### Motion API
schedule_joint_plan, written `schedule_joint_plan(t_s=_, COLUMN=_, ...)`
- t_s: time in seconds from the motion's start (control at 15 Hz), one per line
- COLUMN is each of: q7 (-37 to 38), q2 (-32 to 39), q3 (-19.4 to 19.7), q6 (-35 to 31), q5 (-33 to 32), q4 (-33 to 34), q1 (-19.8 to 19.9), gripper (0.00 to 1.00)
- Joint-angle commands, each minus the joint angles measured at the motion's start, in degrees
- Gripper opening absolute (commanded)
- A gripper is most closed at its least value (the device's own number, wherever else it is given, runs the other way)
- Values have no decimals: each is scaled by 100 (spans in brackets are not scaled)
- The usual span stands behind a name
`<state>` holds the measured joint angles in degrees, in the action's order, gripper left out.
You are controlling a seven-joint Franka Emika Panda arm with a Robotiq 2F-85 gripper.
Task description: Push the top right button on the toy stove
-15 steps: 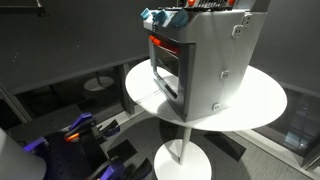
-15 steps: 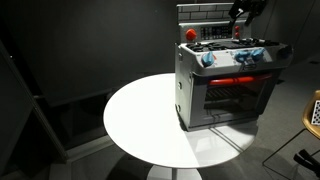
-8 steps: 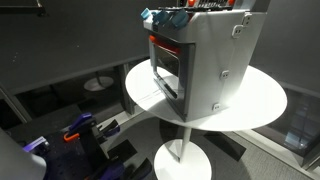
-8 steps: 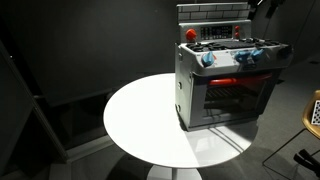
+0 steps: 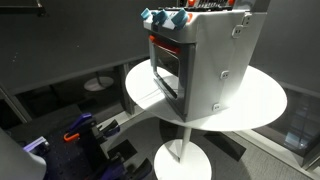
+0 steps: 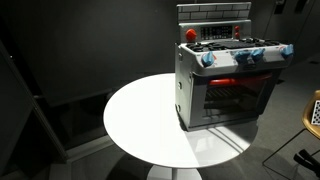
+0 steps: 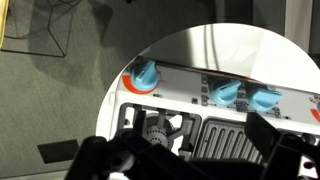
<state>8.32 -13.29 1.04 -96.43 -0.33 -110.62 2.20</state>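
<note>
Black gripper (image 7: 190, 160): we see it as dark, blurry shapes low in the wrist view, up above the stove top. We cannot tell if its jaws are wide or closed. We see nothing in it.
Blue knobs (image 7: 145, 75): they sit in a row on the front edge, where small hands can reach them.
Toy stove (image 6: 228, 85): it stands upright on the table, so the buttons on top are free to push. We think nothing is pressing them right now.
White table (image 6: 140, 120): it is round and lifts the stove up to the arm.
Writing: we can read none.
</note>
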Motion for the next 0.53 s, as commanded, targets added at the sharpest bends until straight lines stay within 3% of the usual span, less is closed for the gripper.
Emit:
schedule_joint_plan(t_s=0.0, q7=-4, q2=13, q3=43, q6=236, q5=45, q4=61, q1=36, gripper=100)
schedule_joint_plan(t_s=0.47, q7=0, q2=22, q3=2, q6=125, q5=1, q4=14, q1=9, gripper=100)
